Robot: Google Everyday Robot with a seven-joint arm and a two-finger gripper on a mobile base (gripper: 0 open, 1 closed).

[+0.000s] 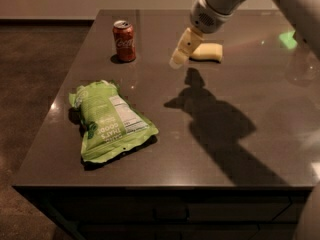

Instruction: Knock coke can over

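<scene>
Camera view has the small red cylindrical coke can, silver top up, standing upright near the far left edge of the dark grey stone tabletop. My gripper hangs to its right, well apart from it. The pale fingers are spread open and angled down toward the can's side. A pale yellow sponge lies just behind my claw, and a crinkly green snack bag sits front left.
</scene>
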